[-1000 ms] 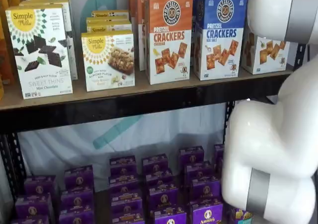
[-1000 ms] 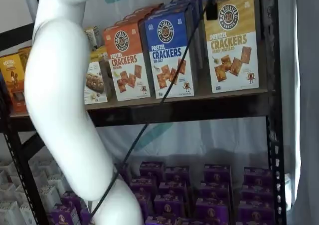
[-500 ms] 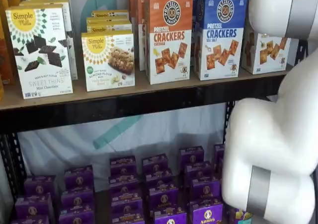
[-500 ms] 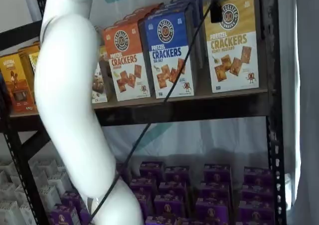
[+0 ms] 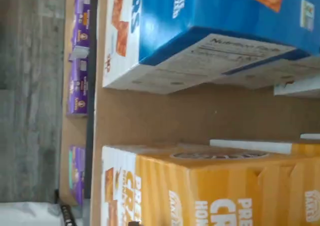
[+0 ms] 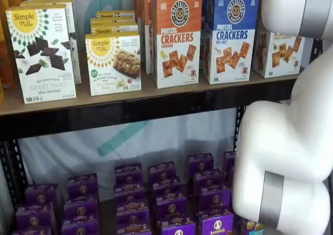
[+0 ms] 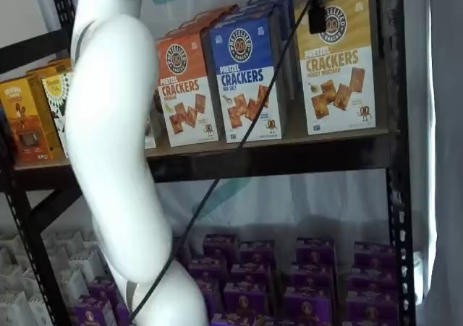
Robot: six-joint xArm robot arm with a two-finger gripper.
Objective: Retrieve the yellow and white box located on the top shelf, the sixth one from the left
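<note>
Barely Begun: Arm Nearing the Honey-Mustard Carton, Nothing Grasped

So far the yellow and white box (image 7: 338, 60) stands untouched at the upper right of the frame in a shelf view, upright at the right end of the top shelf (image 7: 289, 156), its face turned to the front. Just to its left is the blue-topped cracker carton (image 7: 242, 76), with a gap of bare board between them, and further left the orange-topped carton (image 7: 184, 87). In the other shelf view the same box (image 6: 283, 50) peeks out at the upper right, largely covered by the white arm (image 6: 291, 151).

A black finger of the gripper (image 7: 317, 11) hangs from the top edge, in front of the box's upper left corner, with a cable (image 7: 231, 152) trailing down. Only that one dark piece shows, so from the pictures I cannot tell how the jaws stand; nothing is pinched between them as far as can be seen.

The wrist view looks along the board between the blue carton and the yellow one.

Judging from this, the approach is under way; lining up, closing on the box and drawing it off the shelf all remain.
</note>
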